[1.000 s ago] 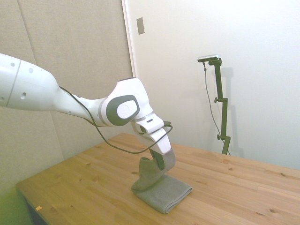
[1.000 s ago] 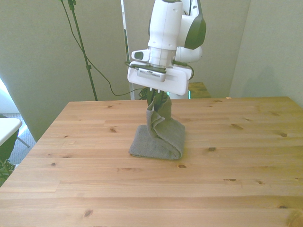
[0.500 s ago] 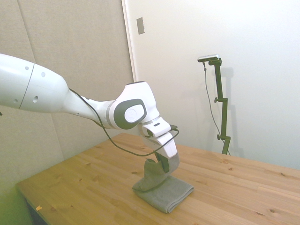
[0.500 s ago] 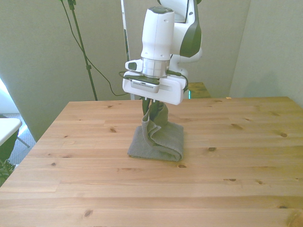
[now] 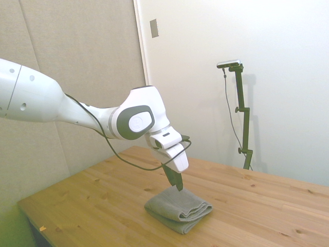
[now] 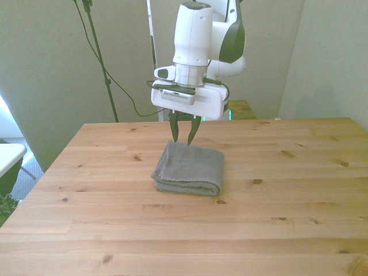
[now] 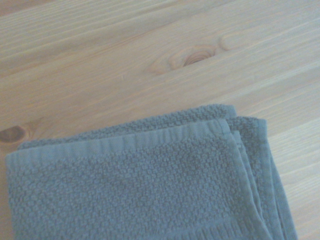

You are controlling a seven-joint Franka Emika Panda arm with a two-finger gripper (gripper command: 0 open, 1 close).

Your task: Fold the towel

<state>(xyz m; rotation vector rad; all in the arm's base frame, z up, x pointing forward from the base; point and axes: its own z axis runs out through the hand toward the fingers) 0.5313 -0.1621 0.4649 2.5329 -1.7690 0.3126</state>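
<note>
Plain beige walls and a wooden table (image 5: 257, 206) set the scene from the side: the grey towel (image 5: 179, 207) lies as a flat layered bundle on the boards, and the gripper (image 5: 177, 184) hangs just above its far edge, nothing in its grasp. From the front, the table (image 6: 287, 201) is broad and the towel (image 6: 188, 168) sits near the middle, rounded fold toward the camera; the gripper (image 6: 183, 138) hovers over the back edge, fingers parted, empty. Up close at the wrist, the towel (image 7: 135, 185) shows stacked hems, corners nearly matched on the table (image 7: 100, 60). To finish well, I'd judge: lift straight up, don't snag the top layer.
</note>
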